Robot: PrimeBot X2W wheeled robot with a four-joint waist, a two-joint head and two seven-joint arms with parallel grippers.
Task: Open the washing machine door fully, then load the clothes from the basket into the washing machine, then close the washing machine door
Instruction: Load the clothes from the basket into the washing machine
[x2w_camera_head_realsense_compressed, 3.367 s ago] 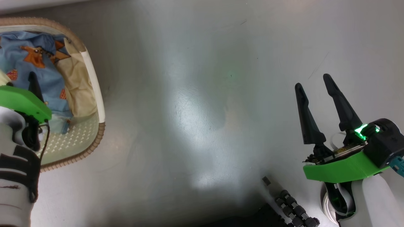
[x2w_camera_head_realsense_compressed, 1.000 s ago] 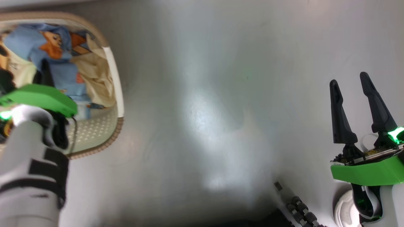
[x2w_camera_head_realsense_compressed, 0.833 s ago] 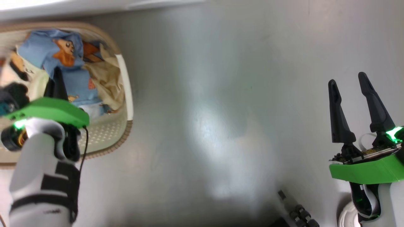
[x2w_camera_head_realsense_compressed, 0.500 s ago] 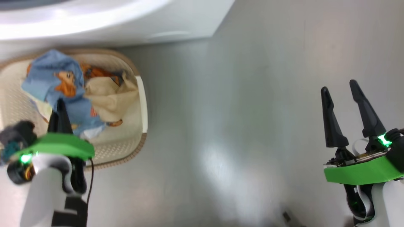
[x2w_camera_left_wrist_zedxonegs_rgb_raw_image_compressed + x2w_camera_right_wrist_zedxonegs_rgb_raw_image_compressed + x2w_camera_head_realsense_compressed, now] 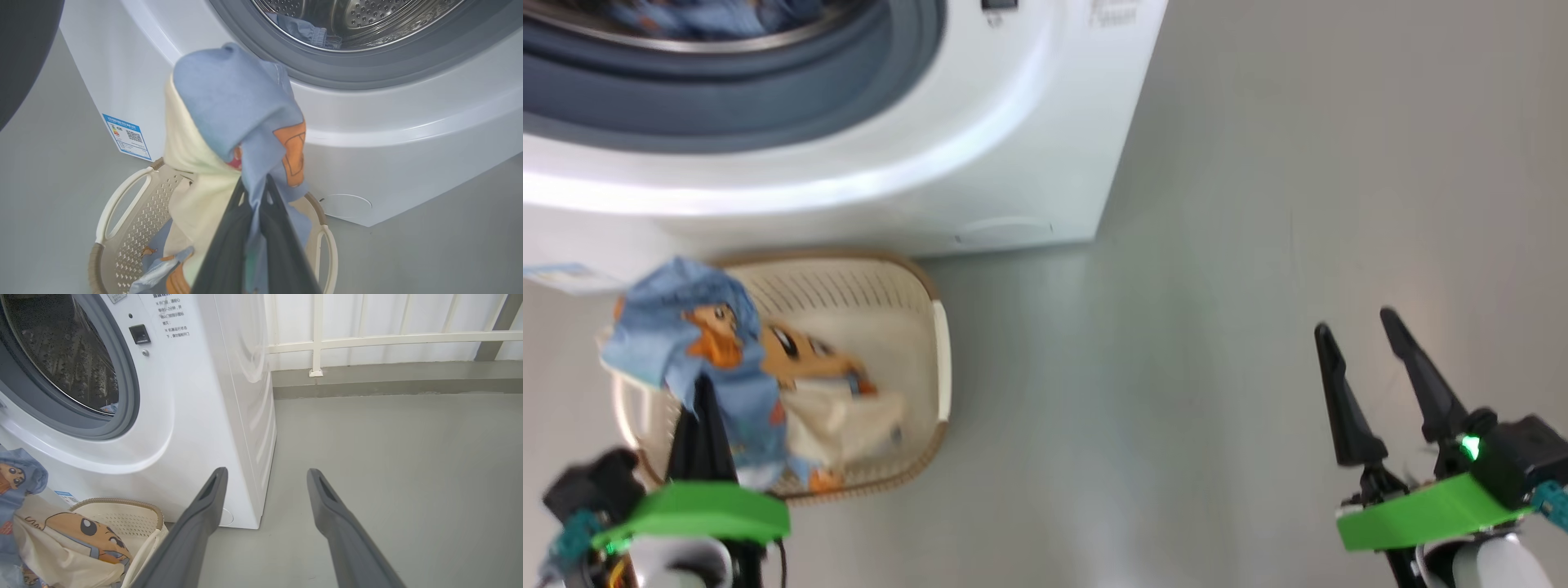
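The white washing machine (image 5: 1045, 122) stands with its drum (image 5: 367, 16) exposed, and a blue garment (image 5: 304, 28) lies inside. A dark edge of the washing machine door (image 5: 24, 49) shows at the far left, swung away. Below the machine sits the cream basket (image 5: 927, 327) with its brown rim. My left gripper (image 5: 255, 181) is shut on the clothes (image 5: 237, 94), a bundle of light blue printed fabric and cream cloth held up above the basket (image 5: 122, 196). More cream cloth trails into the basket. My right gripper (image 5: 1355, 321) hangs open over bare floor, off to the right.
Grey floor (image 5: 1217, 327) stretches to the right of the machine. A white railing and wall (image 5: 392, 337) close off the back. A blue label sticker (image 5: 126, 136) and a round lower flap (image 5: 345, 205) mark the machine's front near the basket.
The head camera has tilted up, bringing the machine into view. My left gripper has lifted the blue and cream clothes up out of the basket. The right gripper stays open.
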